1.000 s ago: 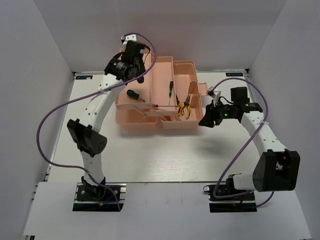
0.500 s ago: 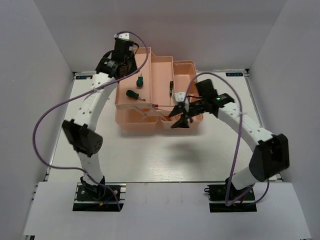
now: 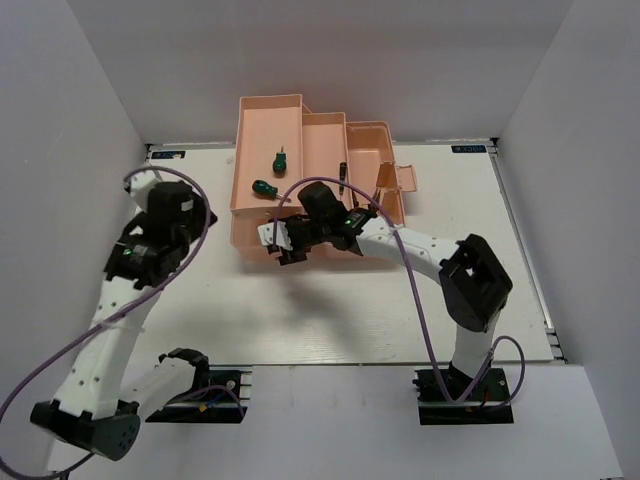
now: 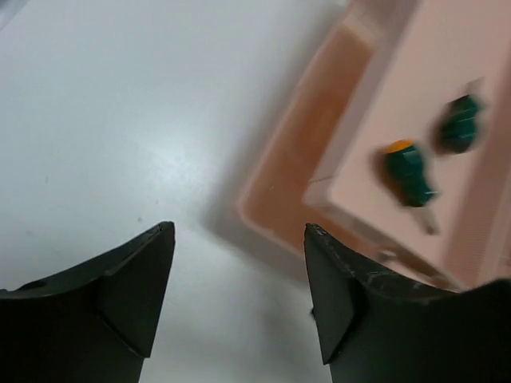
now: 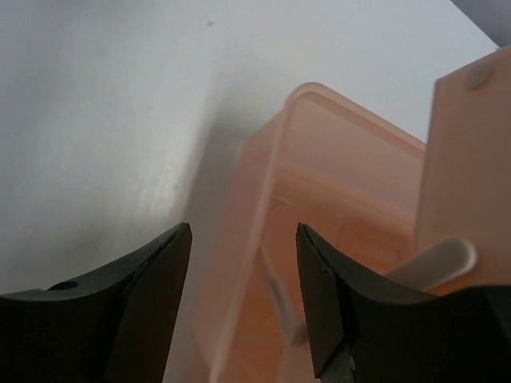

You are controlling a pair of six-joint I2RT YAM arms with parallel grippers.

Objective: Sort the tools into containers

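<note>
Currently, item by item:

- My left pincer [image 4: 238, 259]: fingers apart, nothing between them, hanging over the bare bench [image 3: 400, 300] just left of the toolbox [image 3: 262, 120].
- My right pincer [image 5: 243, 247]: fingers apart, empty, above the near left corner of the toolbox's lower bin.
- Far stubby screwdriver [image 3: 280, 160] and near stubby screwdriver [image 3: 264, 188]: both green-handled, lying apart in the left upper tray.
- Thin screwdriver [image 3: 341, 177]: in the neighbouring middle tray, along its right wall.
</note>
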